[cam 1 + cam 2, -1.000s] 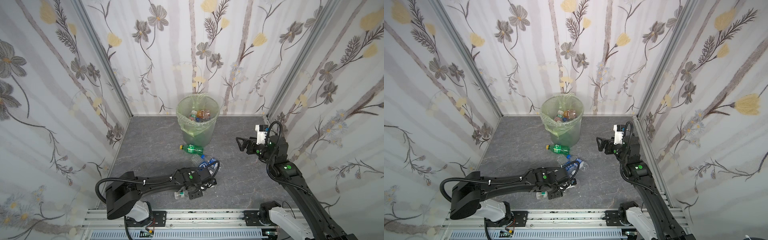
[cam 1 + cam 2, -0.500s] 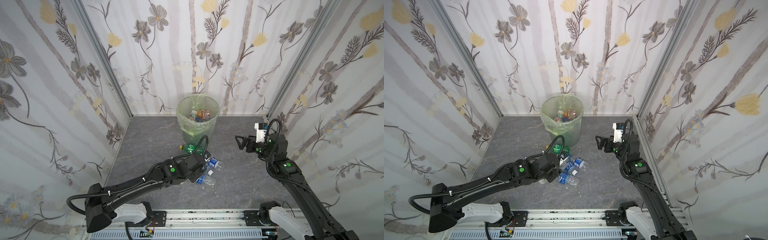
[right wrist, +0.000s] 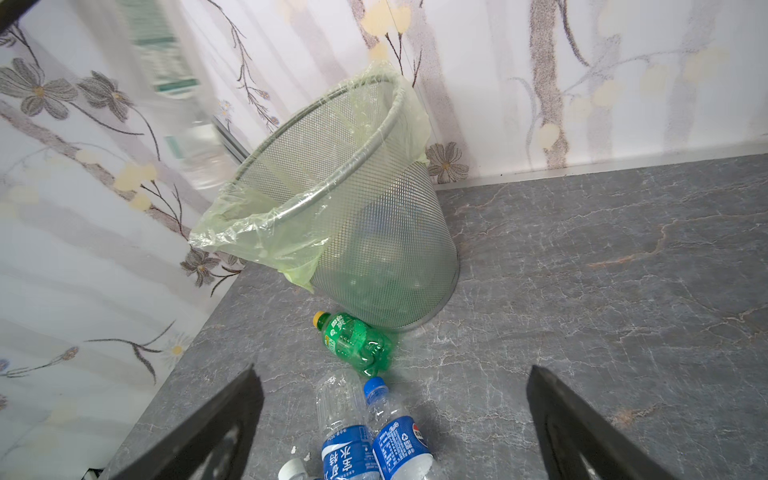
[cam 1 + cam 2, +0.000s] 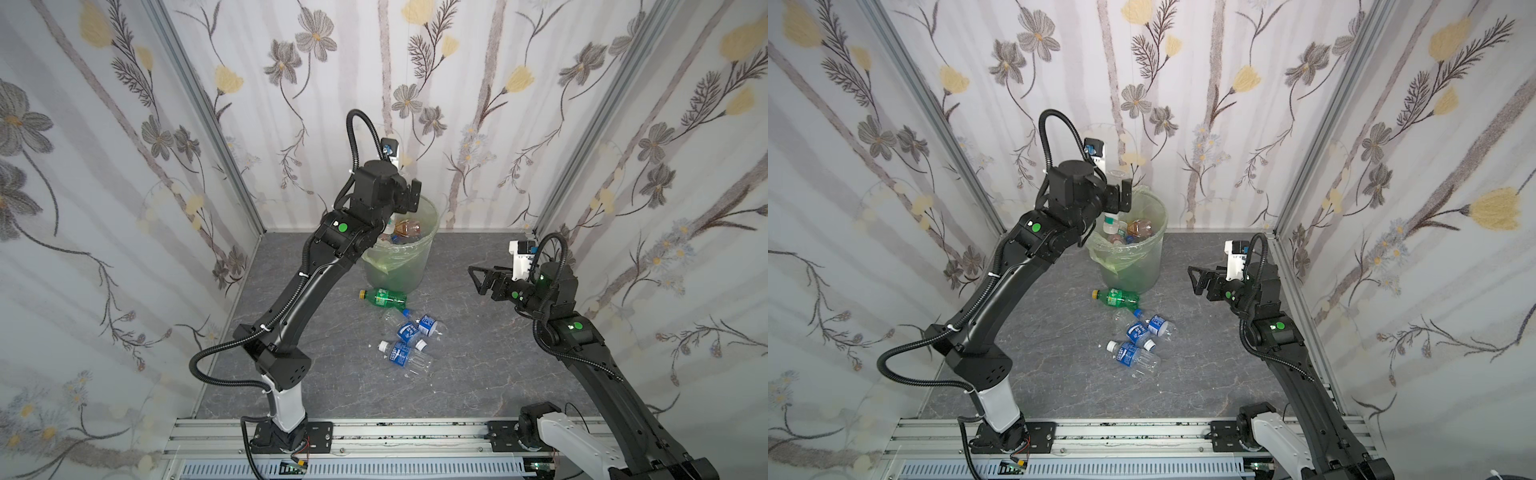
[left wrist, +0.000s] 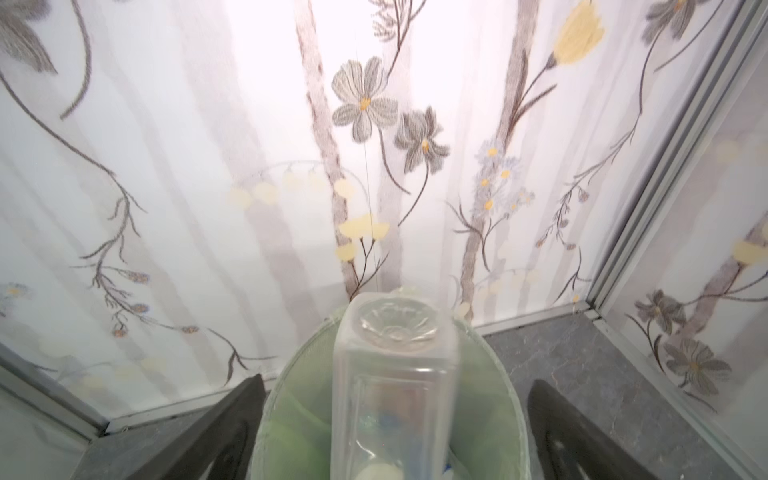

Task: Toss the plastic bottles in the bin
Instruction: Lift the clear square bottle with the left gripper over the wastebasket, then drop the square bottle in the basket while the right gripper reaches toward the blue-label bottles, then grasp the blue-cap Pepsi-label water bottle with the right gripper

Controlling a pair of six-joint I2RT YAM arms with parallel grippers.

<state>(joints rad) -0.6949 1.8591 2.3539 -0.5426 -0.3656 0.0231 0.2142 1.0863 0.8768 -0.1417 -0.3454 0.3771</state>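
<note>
- The left gripper (image 4: 1120,199) hovers over the near-left rim of the bin (image 4: 411,266). Its jaws are spread wide and touch nothing.
- A clear square-sided bottle (image 5: 395,374) is between those jaws, cap down over the bin's mouth. It is blurred, so it is probably dropping. It looks empty and light, with thin walls.
- Several bottles already lie inside the bin, including a brown-tinted one (image 4: 409,228).
- A green bottle (image 4: 384,297) with a yellow cap lies on its side against the foot of the bin, on the near side. It is probably light and dented, and it is likely to roll. The best grip is across the labelled mid-body, not the tapered neck.
- A cluster of clear blue-labelled bottles (image 4: 409,332) lies farther out from the bin, some touching one another. They look crushable and slippery, so each should be gripped gently around the label band.
- The right gripper (image 4: 477,280) is well to the right of the bin. Its jaws are apart and empty.
</note>
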